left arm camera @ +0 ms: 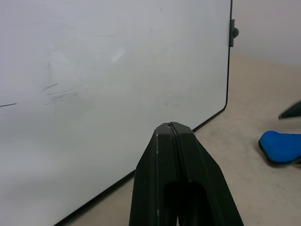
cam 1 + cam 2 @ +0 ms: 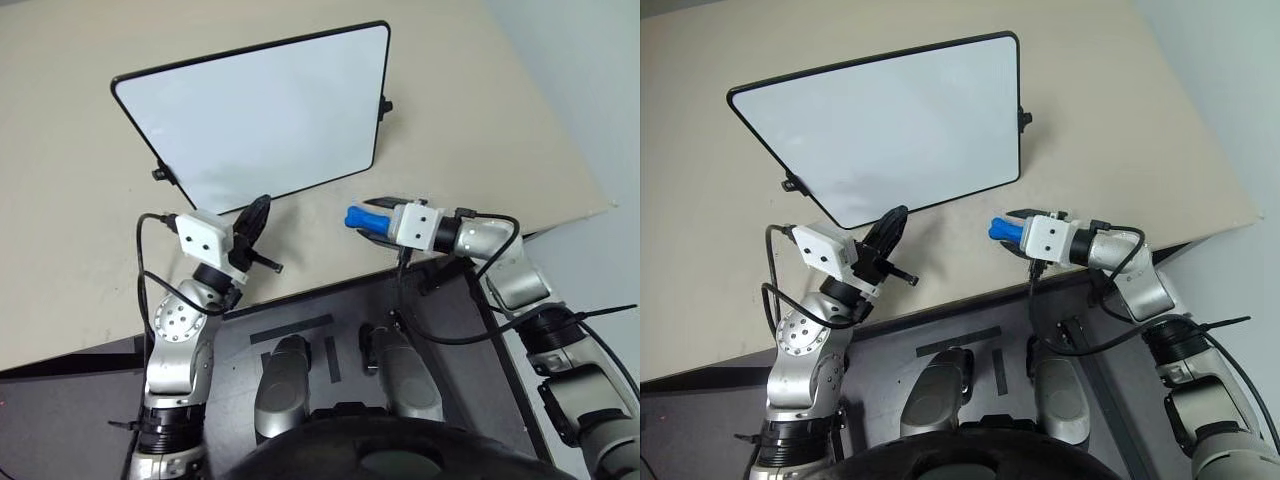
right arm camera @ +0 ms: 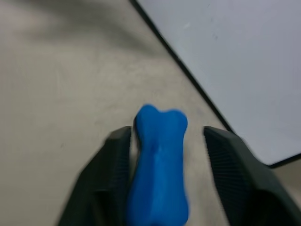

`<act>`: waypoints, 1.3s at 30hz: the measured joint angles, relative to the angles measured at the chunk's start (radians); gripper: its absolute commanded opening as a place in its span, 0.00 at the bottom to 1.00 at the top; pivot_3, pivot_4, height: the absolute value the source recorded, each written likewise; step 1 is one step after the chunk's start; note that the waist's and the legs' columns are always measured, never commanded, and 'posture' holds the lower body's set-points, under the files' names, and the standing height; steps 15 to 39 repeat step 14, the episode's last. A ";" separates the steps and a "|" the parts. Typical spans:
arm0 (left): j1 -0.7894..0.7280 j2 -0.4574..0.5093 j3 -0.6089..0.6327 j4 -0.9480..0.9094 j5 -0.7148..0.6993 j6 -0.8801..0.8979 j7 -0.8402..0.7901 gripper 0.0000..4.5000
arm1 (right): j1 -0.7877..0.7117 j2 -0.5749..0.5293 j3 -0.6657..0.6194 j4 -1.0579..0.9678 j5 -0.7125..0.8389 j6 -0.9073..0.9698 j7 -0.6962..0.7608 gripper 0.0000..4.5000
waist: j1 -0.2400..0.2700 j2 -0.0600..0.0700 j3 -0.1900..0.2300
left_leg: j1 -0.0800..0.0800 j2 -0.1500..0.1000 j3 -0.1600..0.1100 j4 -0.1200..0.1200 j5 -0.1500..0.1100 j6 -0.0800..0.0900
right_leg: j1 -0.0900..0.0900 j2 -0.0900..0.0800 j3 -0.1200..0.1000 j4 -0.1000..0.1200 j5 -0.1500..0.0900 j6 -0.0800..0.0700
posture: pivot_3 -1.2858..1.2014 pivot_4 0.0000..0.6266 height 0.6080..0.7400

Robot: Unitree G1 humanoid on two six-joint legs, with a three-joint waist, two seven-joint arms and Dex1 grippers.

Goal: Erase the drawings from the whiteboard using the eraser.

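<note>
1. Right gripper (image 3: 164, 155): jaws spread, blue eraser (image 3: 159, 160) lying loose between them, gap on one side.
2. Left gripper (image 1: 173, 136): fingers pressed together, empty, near whiteboard (image 2: 270, 110) lower edge.
3. Whiteboard on table (image 2: 60, 250); board looks clean, only faint smudges.
4. Risk: eraser likely slips out, unclamped.
5. No containers.

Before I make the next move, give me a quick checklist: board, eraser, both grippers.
1. Whiteboard free of red marks: ok, only faint grey streaks in the left wrist view.
2. Eraser between the right gripper's fingers: ok.
3. Firm grip on the eraser: not ok, the fingers are spread with a gap on one side.
4. Left gripper shut, near the board's lower edge: ok.
5. Eraser resting on the table: cannot tell.
</note>
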 measured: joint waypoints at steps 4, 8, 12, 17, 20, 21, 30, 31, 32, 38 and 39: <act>-0.006 0.024 0.027 0.005 -0.013 0.012 -0.010 0.00 | 0.017 0.019 -0.050 -0.064 0.025 0.043 -0.020 0.99 | 0.001 0.000 0.000 | -0.001 0.000 0.000 0.000 -0.001 0.000 | 0.000 0.000 0.000 -0.001 0.002 -0.004 | 0.52 0.24 1.00; -0.001 0.035 0.028 -0.001 -0.018 0.031 -0.012 0.00 | 0.062 0.042 -0.130 -0.142 0.112 0.093 -0.031 0.99 | 0.007 0.000 0.000 | -0.001 -0.001 0.000 0.000 -0.002 0.000 | 0.000 0.000 0.000 -0.001 0.001 -0.002 | 0.52 0.24 1.00; 0.006 0.059 0.043 -0.008 -0.038 0.052 -0.017 0.00 | 0.118 0.046 -0.173 -0.160 0.137 0.125 -0.046 0.99 | 0.008 0.000 0.000 | -0.001 -0.001 0.000 0.000 -0.002 0.000 | 0.000 0.000 0.001 -0.001 0.000 -0.002 | 0.52 0.24 1.00; -0.002 0.065 0.043 -0.008 -0.040 0.063 -0.020 0.00 | 0.142 0.047 -0.176 -0.166 0.137 0.126 -0.055 0.99 | 0.008 0.000 0.000 | -0.001 -0.001 0.000 0.000 -0.002 0.000 | 0.000 0.000 0.001 -0.001 0.001 -0.003 | 0.52 0.24 1.00; -0.002 0.065 0.043 -0.008 -0.040 0.063 -0.020 0.00 | 0.142 0.047 -0.176 -0.166 0.137 0.126 -0.055 0.99 | 0.008 0.000 0.000 | -0.001 -0.001 0.000 0.000 -0.002 0.000 | 0.000 0.000 0.001 -0.001 0.001 -0.003 | 0.52 0.24 1.00; -0.002 0.065 0.043 -0.008 -0.040 0.063 -0.020 0.00 | 0.142 0.047 -0.176 -0.166 0.137 0.126 -0.055 0.99 | 0.008 0.000 0.000 | -0.001 -0.001 0.000 0.000 -0.002 0.000 | 0.000 0.000 0.001 -0.001 0.001 -0.003 | 0.52 0.24 1.00; -0.002 0.065 0.043 -0.008 -0.040 0.063 -0.020 0.00 | 0.142 0.047 -0.176 -0.166 0.137 0.126 -0.055 0.99 | 0.008 0.000 0.000 | -0.001 -0.001 0.000 0.000 -0.002 0.000 | 0.000 0.000 0.001 -0.001 0.001 -0.003 | 0.52 0.24 1.00; -0.002 0.065 0.043 -0.008 -0.040 0.063 -0.020 0.00 | 0.142 0.047 -0.176 -0.166 0.137 0.126 -0.055 0.99 | 0.008 0.000 0.000 | -0.001 -0.001 0.000 0.000 -0.002 0.000 | 0.000 0.000 0.001 -0.001 0.001 -0.003 | 0.52 0.24 1.00; -0.002 0.065 0.043 -0.008 -0.040 0.063 -0.020 0.00 | 0.142 0.047 -0.176 -0.166 0.137 0.126 -0.055 0.99 | 0.008 0.000 0.000 | -0.001 -0.001 0.000 0.000 -0.002 0.000 | 0.000 0.000 0.001 -0.001 0.001 -0.003 | 0.52 0.24 1.00; -0.002 0.065 0.043 -0.008 -0.040 0.063 -0.020 0.00 | 0.142 0.047 -0.176 -0.166 0.137 0.126 -0.055 0.99 | 0.008 0.000 0.000 | -0.001 -0.001 0.000 0.000 -0.002 0.000 | 0.000 0.000 0.001 -0.001 0.001 -0.003 | 0.52 0.24 1.00; -0.002 0.065 0.043 -0.008 -0.040 0.063 -0.020 0.00 | 0.142 0.047 -0.176 -0.166 0.137 0.126 -0.055 0.99 | 0.008 0.000 0.000 | -0.001 -0.001 0.000 0.000 -0.002 0.000 | 0.000 0.000 0.001 -0.001 0.001 -0.003 | 0.52 0.24 1.00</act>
